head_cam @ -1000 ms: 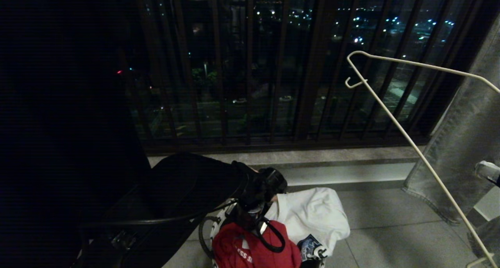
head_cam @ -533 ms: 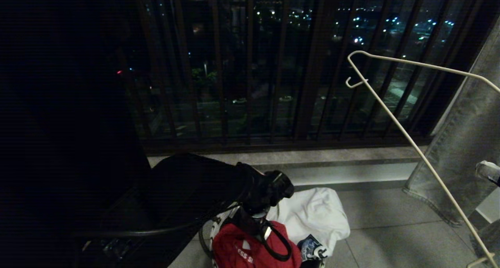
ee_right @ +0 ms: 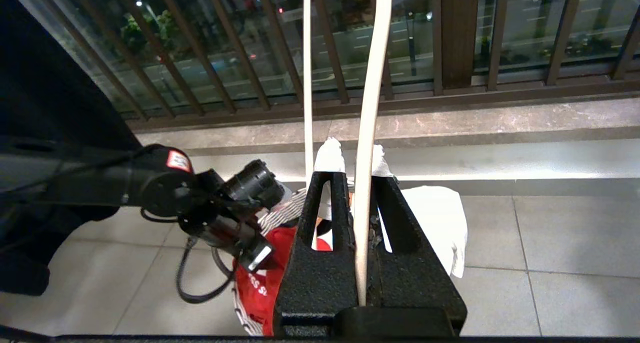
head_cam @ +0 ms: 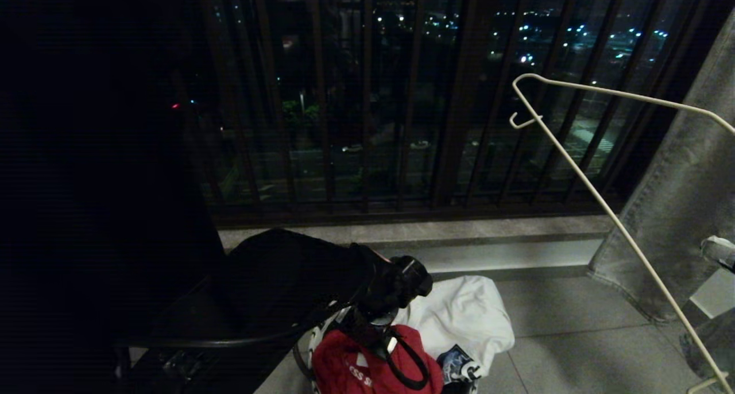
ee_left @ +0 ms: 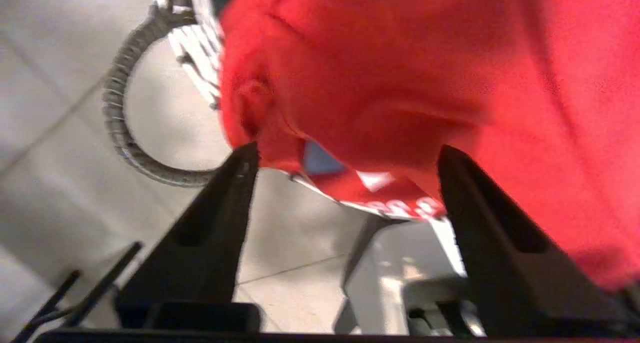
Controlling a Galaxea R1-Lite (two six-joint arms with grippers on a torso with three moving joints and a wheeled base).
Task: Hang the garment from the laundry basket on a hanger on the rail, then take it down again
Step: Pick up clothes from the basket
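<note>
- Floor (head_cam: 574, 336): grey tiles below dark window bars (head_cam: 367, 95).
- Left arm (head_cam: 287, 279): reaching down over basket.
- Hanger (head_cam: 603, 210): white wire, slanting up from lower right, well apart from basket.
- White shirt (head_cam: 465, 313): draped over far side of basket, touching red shirt.
- Basket (ee_left: 195, 58): white woven rim, on floor, mostly covered by clothes.
- Red shirt (head_cam: 356, 365): bunched on top of basket, lettering partly visible.
- Left pincer (ee_left: 345, 153): fingers spread, tips at red shirt, gripping nothing.
- Right pincer (ee_right: 359, 183): pressed together, pinching hanger wire.
</note>
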